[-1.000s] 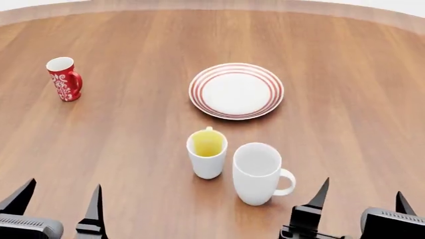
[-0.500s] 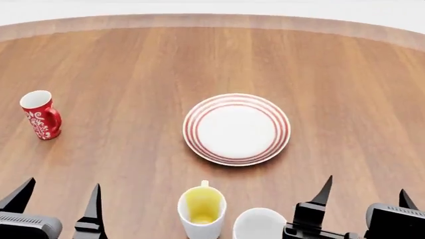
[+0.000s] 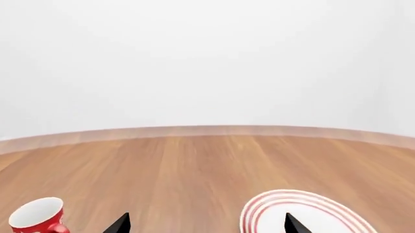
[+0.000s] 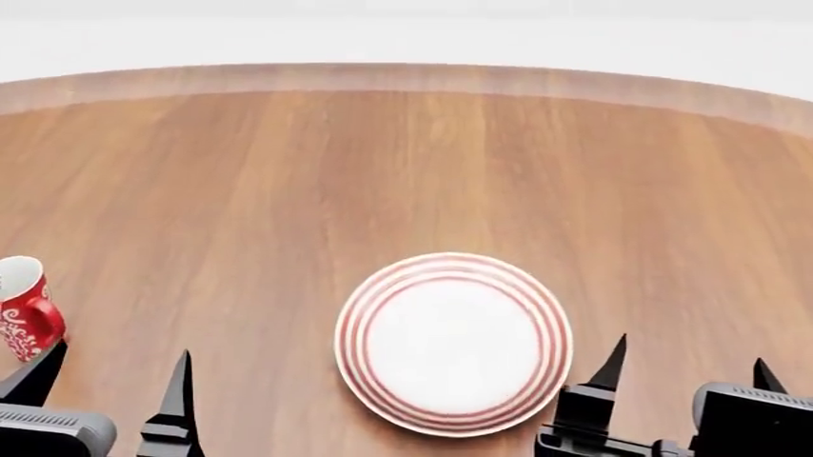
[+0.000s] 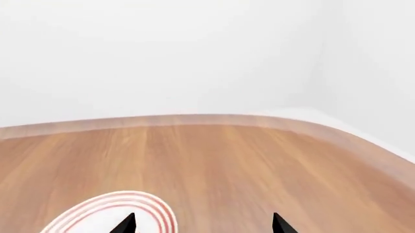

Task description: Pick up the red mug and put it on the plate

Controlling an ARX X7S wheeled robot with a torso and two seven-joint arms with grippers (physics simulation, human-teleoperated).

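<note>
Red mug point(image 4: 26, 308) upright just beyond left end effector point(image 4: 109, 376), fingers apart, empty.

A plate point(image 4: 454, 343) lies flat on a table point(image 4: 420, 171), well back from the table's front edge and close to the middle from side to side. A mug point(image 4: 26, 309) stands upright on the table well to the left of the plate, at the left edge of the head view and apart from it. The left gripper point(image 4: 109, 376) sits low at the front, just beside the mug, and the right gripper point(image 4: 692, 367) sits low at the front, just right of the plate; both have their fingers spread with nothing between them.
</note>
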